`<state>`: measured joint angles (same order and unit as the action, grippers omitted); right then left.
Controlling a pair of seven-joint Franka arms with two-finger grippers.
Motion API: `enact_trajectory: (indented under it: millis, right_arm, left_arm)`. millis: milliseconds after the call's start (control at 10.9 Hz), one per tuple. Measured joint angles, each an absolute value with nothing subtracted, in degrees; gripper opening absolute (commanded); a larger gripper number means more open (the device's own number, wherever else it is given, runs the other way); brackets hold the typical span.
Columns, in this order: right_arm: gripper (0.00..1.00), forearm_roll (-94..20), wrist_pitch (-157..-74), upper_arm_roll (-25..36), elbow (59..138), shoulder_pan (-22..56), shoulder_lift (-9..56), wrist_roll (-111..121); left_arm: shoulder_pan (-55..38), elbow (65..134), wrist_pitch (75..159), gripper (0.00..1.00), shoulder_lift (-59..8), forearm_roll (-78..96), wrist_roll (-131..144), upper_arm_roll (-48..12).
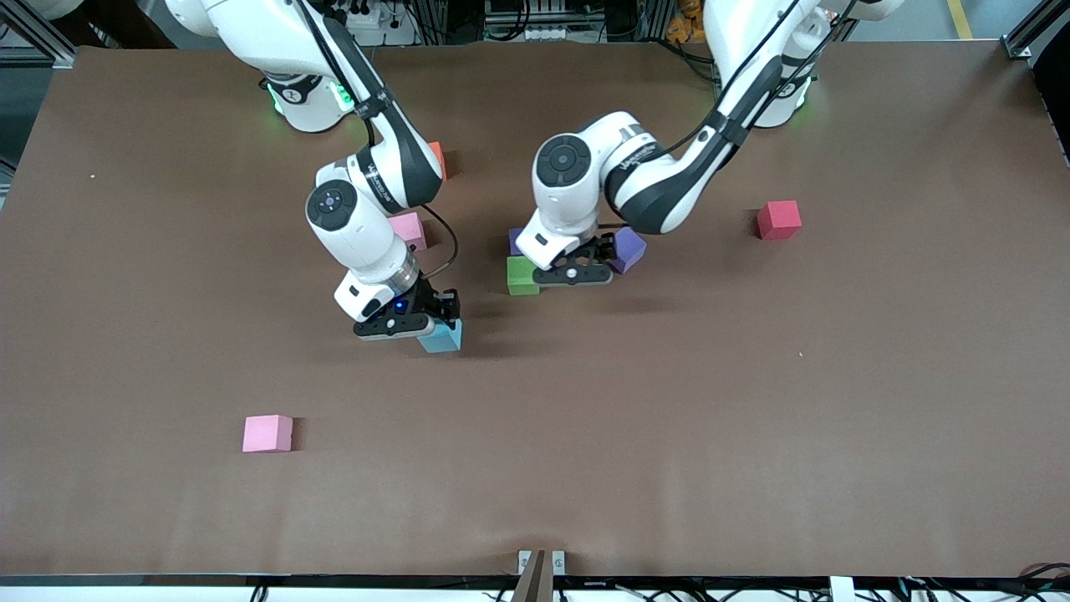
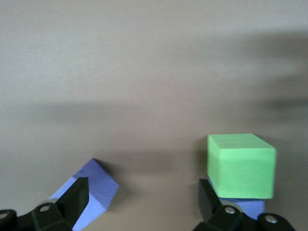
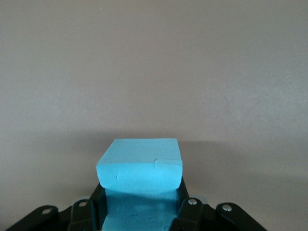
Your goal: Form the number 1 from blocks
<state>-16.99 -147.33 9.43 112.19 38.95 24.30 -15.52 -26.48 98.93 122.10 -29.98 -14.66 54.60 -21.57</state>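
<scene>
The brown surface (image 1: 752,401) has blocks lying near both arms. The right pincer (image 1: 418,322) is pinching the light blue block (image 1: 443,337). The left pincer (image 1: 577,272) is hovering spread (nothing inside), between the green block (image 1: 522,276) and a purple block (image 1: 629,248).

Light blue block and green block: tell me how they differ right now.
The light blue block is clamped in the shut right gripper; the green block sits free on the table, with the open left gripper beside it. The green block touches a purple block; the light blue block touches no other block. They differ in colour. Both are matte cubes of similar size.
</scene>
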Motion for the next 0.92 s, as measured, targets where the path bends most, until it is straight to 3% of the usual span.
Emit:
enact_trajectory:
  millis: [276, 552, 920]
  right_arm:
    - [0.46, -17.0, -145.3, 10.6, 108.6, 42.8, 27.1, -19.9]
    - [0.46, -17.0, -145.3, 10.8, 105.1, 46.0, 29.9, -25.1]
    - [0.46, -17.0, -143.6, 13.2, 99.5, 49.8, 34.0, -30.2]
  left_arm:
    - [-22.6, 107.2, 129.1, 1.00, -25.5, -14.7, 54.6, -21.6]
    - [-18.3, 112.1, 130.2, 1.00, -20.3, -14.7, 54.2, -22.2]
    - [-1.7, 115.2, 130.2, 1.00, -17.4, -6.8, 54.0, -30.3]
